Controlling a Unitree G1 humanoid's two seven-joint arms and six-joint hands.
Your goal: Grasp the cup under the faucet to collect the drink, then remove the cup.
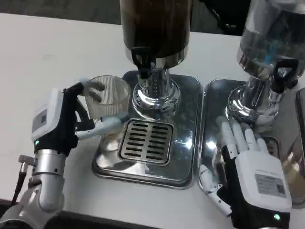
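**Left hand on the glass cup, beside the drip grate**

The cup (108, 98) is a clear ribbed tumbler, so it is likely stiff, breakable and a little slick; the ribs should give the fingers some bite. It looks empty or nearly so, and therefore light now, heavier once filled. The side wall around mid-height seems the best place to take it, keeping the rim free for the stream.

It is held upright in the air over the left edge of the steel tray (186, 143), left of the slotted grate (145, 140) and not yet under the faucet (144, 64) of the dark drink dispenser (155, 24).

The left hand (62, 119) reaches in from the left, fingers wrapped around the cup's wall, one high near the rim and one low across the front.

The right hand (250, 164) hovers flat, fingers spread and holding nothing, over the neighbouring tray (212, 95) before the second dispenser (269, 47).
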